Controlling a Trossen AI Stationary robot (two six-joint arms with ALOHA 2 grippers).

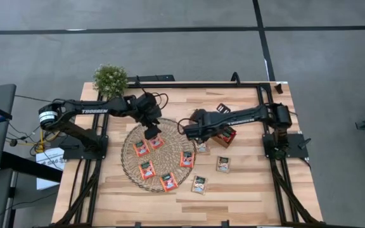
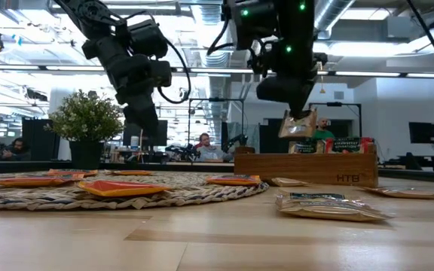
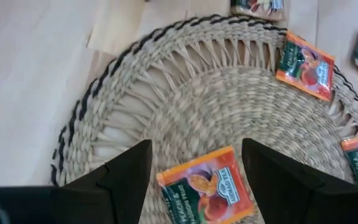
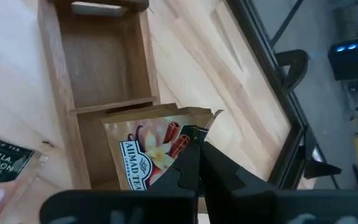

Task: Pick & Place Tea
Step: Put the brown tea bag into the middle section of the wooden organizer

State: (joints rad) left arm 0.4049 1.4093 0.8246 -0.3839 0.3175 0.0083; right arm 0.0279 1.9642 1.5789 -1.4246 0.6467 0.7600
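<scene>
Tabletop [image 1: 246,190]: wicker mat [image 1: 132,166] carries red-orange sachets
Right claw [image 4: 199,152]: pinches pale sachet [image 4: 148,146] by its corner, hanging upright over wooden tray [image 4: 58,74]
Left claw [image 3: 194,168]: spread above flat mat sachet [image 3: 207,193]

Seen from directly overhead: whole tabletop [image 1: 246,196] and both arms. Viewed level from tabletop height, facing the room beyond. Close-up from left wrist onto wicker mat [image 3: 216,106]; close-up from right wrist onto wooden tray [image 4: 98,56]. Mat and tray shared with overhead and low views.
</scene>
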